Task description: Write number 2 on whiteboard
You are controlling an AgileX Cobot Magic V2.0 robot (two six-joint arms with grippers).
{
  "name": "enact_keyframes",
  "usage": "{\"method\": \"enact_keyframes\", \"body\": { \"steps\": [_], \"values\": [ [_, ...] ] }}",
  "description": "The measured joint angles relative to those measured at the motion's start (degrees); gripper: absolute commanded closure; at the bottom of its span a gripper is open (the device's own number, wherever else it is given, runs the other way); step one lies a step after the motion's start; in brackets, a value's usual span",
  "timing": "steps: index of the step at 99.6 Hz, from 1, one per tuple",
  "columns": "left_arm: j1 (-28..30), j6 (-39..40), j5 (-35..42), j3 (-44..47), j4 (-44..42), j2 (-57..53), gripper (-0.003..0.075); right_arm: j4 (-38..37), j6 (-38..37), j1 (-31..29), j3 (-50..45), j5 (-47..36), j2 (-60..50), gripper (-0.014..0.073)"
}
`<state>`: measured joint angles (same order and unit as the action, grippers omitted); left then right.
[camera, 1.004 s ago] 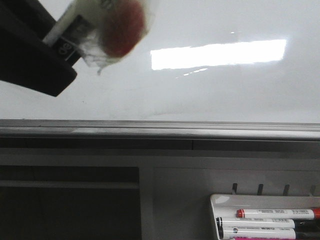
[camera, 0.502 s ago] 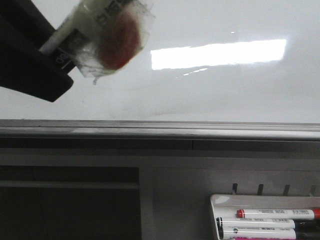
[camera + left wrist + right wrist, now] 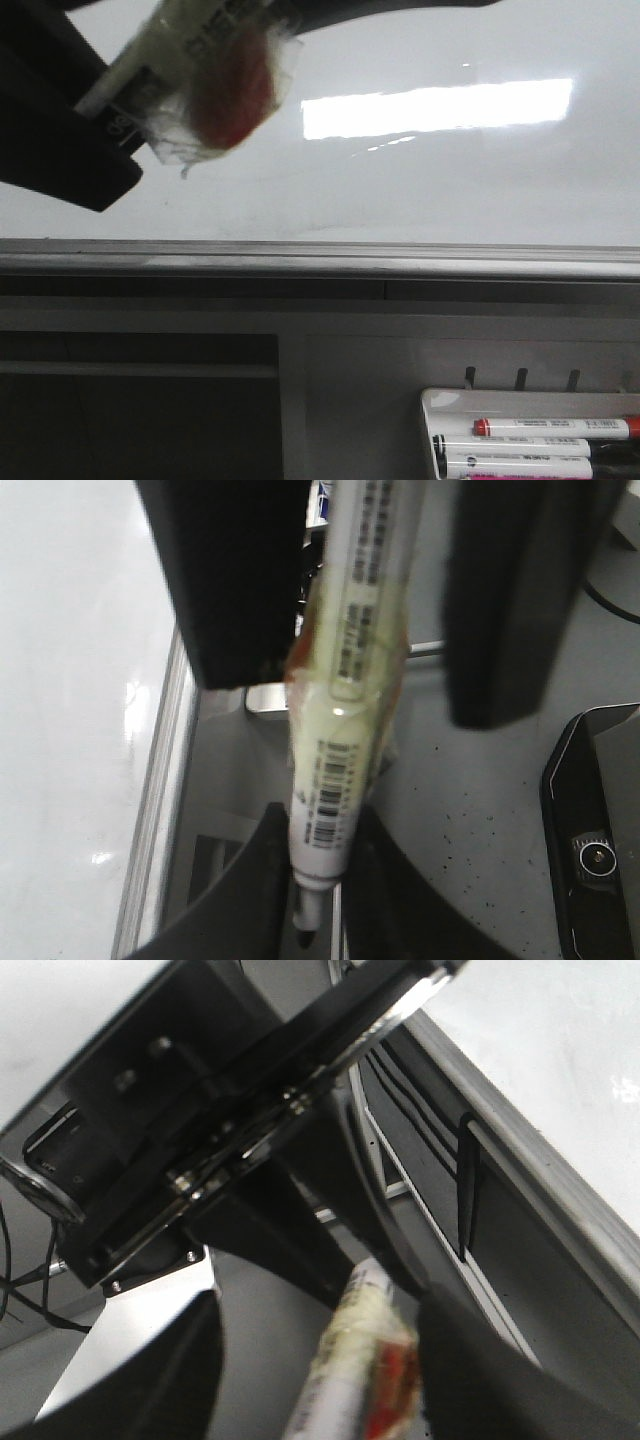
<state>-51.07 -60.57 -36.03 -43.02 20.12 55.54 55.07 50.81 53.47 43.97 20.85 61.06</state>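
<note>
Marker (image 3: pixel 200 75) blurred; tray pens (image 3: pixel 530 450) cut off btm edge.

The front camera sat low and close, facing the whiteboard (image 3: pixel 420 190) above its grey edge rail (image 3: pixel 320 258). Both wrist cameras looked along their fingers from very near, sharing the taped marker (image 3: pixel 345 730) and board edge.
</note>
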Motion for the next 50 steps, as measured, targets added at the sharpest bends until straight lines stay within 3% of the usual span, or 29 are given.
{"method": "enact_keyframes", "body": {
  "steps": [11, 21, 43, 50],
  "values": [
    [0.0, 0.0, -0.7, 0.0, -0.1, 0.0, 0.0741, 0.2, 0.3, -0.1, 0.1, -1.2, 0.4, 0.0563],
    [0.0, 0.4, -1.0, 0.1, 0.0, 0.0, 0.0741, 0.0, 0.4, -0.2, 0.1, -1.9, 0.5, 0.0663],
    [0.0, 0.9, -0.6, 0.2, 0.1, 0.0, 0.0738, -0.3, 0.7, -0.3, 0.1, -2.3, 0.5, 0.0672],
    [0.0, 2.0, 0.1, 0.2, 0.2, 0.0, 0.0696, -0.3, 0.7, -0.3, 0.1, -2.7, 0.5, 0.0672]
  ]
}}
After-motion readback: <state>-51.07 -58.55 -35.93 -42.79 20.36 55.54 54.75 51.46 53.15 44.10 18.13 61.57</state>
